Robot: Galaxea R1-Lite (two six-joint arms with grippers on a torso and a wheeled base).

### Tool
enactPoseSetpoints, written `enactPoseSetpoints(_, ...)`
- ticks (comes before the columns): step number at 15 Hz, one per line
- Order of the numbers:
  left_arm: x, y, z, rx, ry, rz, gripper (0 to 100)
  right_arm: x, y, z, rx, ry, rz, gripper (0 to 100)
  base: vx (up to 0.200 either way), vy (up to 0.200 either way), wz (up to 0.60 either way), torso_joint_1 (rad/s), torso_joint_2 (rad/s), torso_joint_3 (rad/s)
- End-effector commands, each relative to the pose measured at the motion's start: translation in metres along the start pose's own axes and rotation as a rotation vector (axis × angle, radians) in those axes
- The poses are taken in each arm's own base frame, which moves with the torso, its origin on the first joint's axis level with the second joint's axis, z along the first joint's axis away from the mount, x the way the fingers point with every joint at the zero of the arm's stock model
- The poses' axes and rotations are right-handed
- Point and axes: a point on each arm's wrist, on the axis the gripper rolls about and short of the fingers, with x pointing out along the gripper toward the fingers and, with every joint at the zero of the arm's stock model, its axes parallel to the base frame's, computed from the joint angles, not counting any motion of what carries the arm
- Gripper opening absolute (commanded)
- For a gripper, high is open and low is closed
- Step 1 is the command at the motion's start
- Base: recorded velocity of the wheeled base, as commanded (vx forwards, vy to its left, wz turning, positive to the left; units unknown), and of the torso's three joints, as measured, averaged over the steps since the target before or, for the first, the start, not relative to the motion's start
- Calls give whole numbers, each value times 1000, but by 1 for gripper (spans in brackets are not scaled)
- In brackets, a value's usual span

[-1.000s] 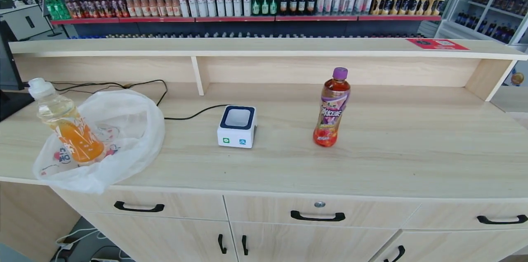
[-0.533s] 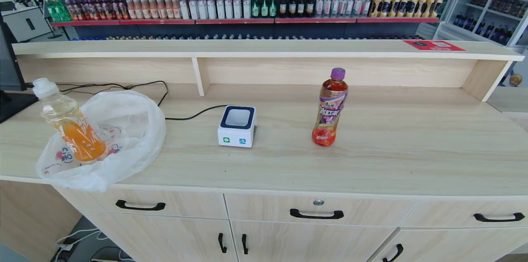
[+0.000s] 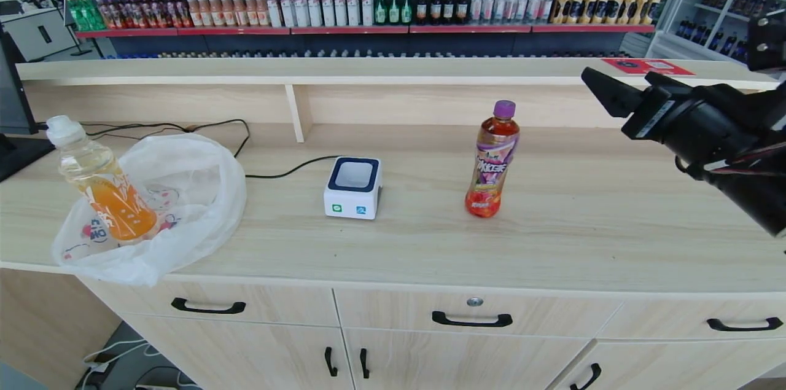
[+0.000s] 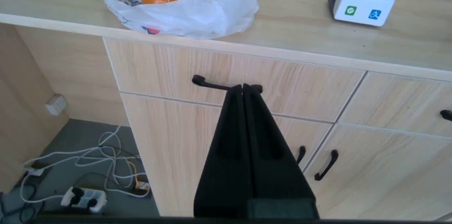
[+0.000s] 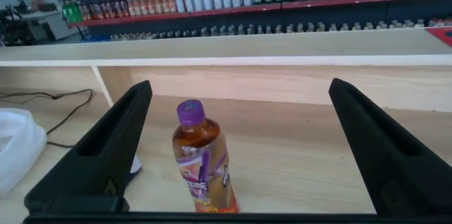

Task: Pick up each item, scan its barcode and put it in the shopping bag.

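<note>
Right gripper [image 5: 240, 90]: jaws spread wide, holding nothing. Purple-capped bottle [image 5: 203, 155] stands upright ahead of it, off-centre in the gap, untouched. Risk: it is tall and narrow, so one finger landing first would likely topple it. Left gripper [image 4: 244, 90]: closed, empty.

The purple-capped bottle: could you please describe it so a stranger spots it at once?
On the light wooden counter, look right of the small white box scanner. An upright red-drink plastic bottle with a purple cap stands there alone, unlike the orange-drink bottle in the white plastic bag.
</note>
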Motion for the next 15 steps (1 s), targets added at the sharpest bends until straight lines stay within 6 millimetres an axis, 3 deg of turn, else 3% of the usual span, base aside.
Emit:
enactPoseSetpoints(1, 0, 0, 0, 0, 1, 1, 0, 40, 4, -47, -46, 65, -17, 100, 0, 0, 0, 0, 0, 0)
enactPoseSetpoints(7, 0, 0, 0, 0, 1, -1, 0, 32, 15, -66, -71, 119, 19, 100, 0, 0, 0, 0, 0, 0)
enactPoseSetpoints(15, 0, 0, 0, -1, 1, 1, 0, 45, 26, -92, -52, 151, 78, 100, 0, 0, 0, 0, 0, 0)
